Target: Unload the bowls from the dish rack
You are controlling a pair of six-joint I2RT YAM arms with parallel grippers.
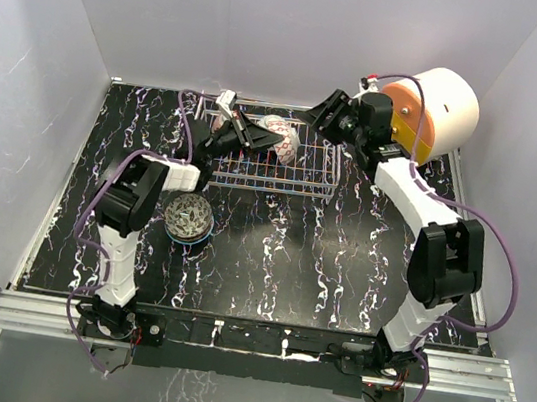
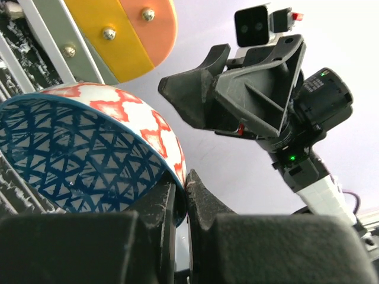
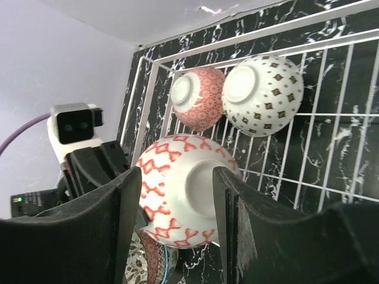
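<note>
My left gripper is shut on the rim of a white bowl with red crosses outside and blue triangles inside, and holds it tilted over the dish rack. In the top view the left gripper and this bowl are near the rack's middle. My right gripper is open and hovers above the same bowl, facing its foot ring without touching it. A pink bowl and a white bowl with brown diamonds lie on their sides in the rack.
A stack of patterned bowls stands on the black marbled table in front of the rack's left end, beside the left arm. A white-orange-yellow cylindrical drawer unit stands at the back right. White walls close in the table.
</note>
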